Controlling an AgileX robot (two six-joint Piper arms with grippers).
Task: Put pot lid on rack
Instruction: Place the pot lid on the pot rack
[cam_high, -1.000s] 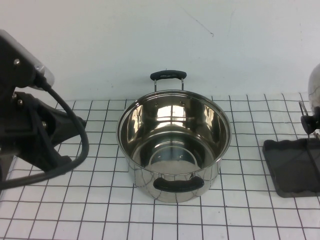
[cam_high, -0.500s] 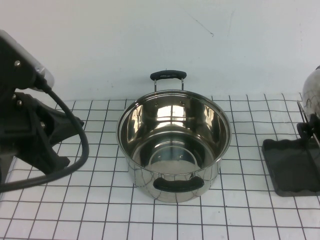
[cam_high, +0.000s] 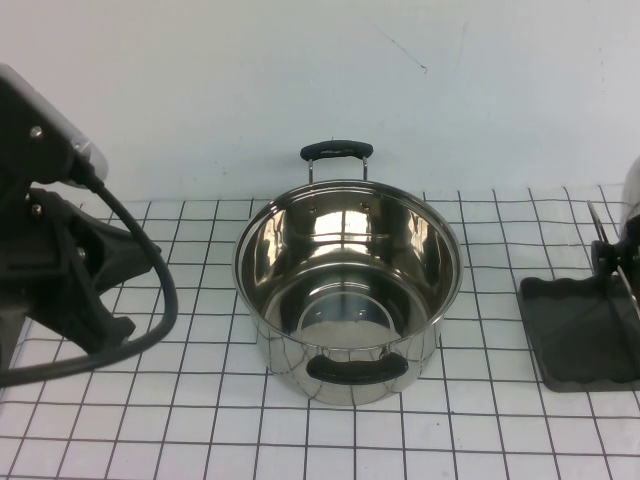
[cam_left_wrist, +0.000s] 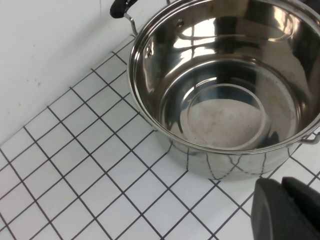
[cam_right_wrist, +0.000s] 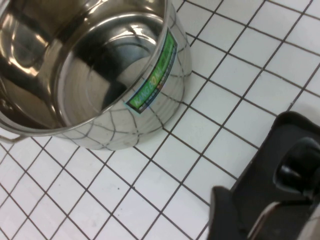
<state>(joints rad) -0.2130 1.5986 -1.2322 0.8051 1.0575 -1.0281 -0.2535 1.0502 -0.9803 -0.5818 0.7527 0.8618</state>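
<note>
Stainless-steel pot lid (cam_high: 632, 195) noted at far 3 o'clock edge of surface (cam_high: 200, 400), only a sliver showing, above the rack (cam_high: 580, 335); contact with the rack's wire bars (cam_high: 612, 250) cannot be told. Compared with a second ago: lid further out past the 3 o'clock edge; rack nudged slightly toward the pot (cam_high: 350, 290). Pot at centre, uncovered, unchanged. Left claw (cam_left_wrist: 287, 210) parked at 9 o'clock near the pot; open or closed cannot be told. Right claw (cam_right_wrist: 260, 210) at 3 o'clock by the rack; grip likewise cannot be told.
</note>
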